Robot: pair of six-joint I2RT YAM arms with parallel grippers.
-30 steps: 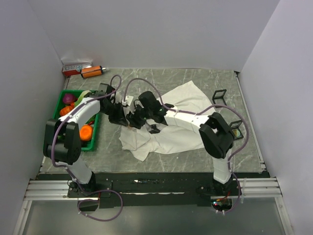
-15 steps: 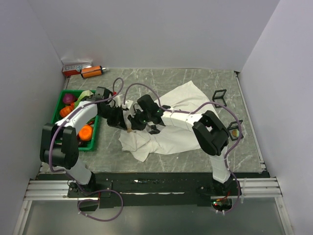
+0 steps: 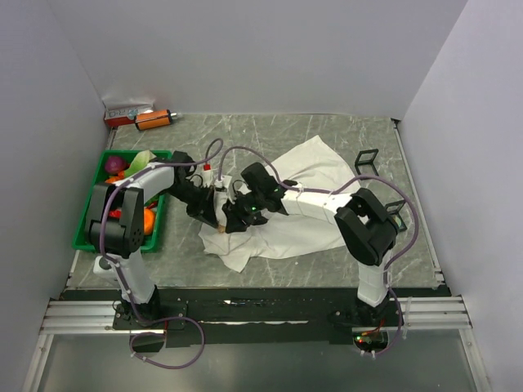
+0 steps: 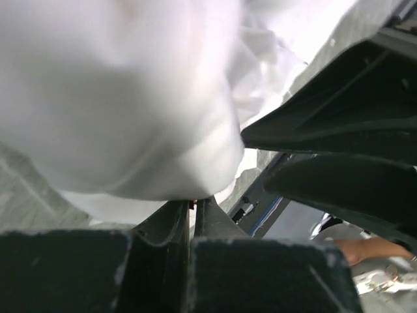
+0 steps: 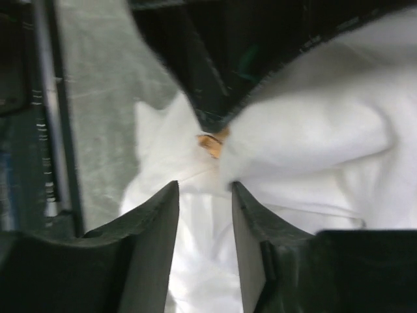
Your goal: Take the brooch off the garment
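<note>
The white garment [image 3: 302, 204] lies crumpled mid-table. The brooch [image 5: 210, 145], a tiny orange-gold trinket, sits at a fold on its near-left edge. My left gripper [image 3: 214, 216] is at that edge, and its black tip [image 5: 212, 117] touches the brooch from above in the right wrist view. In the left wrist view its fingers [image 4: 163, 218] are pressed together under the cloth [image 4: 130, 98], with an orange speck [image 4: 191, 204] pinched between the tips. My right gripper [image 5: 203, 190] is open just short of the brooch, over the cloth, and also shows from above [image 3: 235, 222].
A green bin [image 3: 82, 238] with fruit, including a round orange one [image 3: 147, 219], stands at the left. An orange-and-black cylinder [image 3: 154, 119] and a small box [image 3: 127, 109] lie at the back left. Two black frames [image 3: 367, 159] stand right of the garment.
Both grippers have moved toward the near edge along the garment's left side and stayed close together. The left elbow has swung in toward the bin.
</note>
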